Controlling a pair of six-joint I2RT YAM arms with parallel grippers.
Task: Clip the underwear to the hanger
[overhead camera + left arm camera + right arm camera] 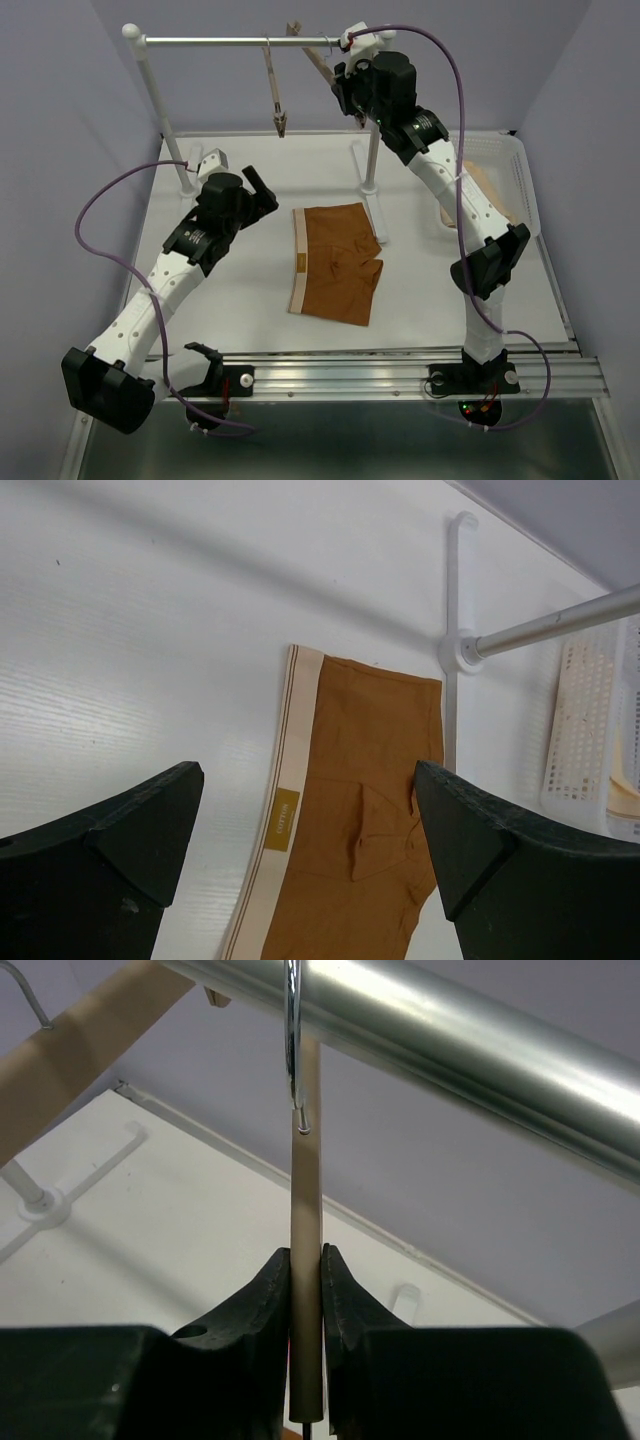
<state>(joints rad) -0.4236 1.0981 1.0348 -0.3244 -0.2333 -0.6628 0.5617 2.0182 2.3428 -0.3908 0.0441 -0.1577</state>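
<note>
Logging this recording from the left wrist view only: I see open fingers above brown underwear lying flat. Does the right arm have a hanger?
Observer: Yes. The right gripper is shut on the hanger, pinching its wooden bar.
Operator: Is that hanger off the rail?
Observer: No. Its wire hook is hooked over the rail.
Operator: Any other hanger up there?
Observer: A second hanger hangs tilted on the same rail, further left.
</note>
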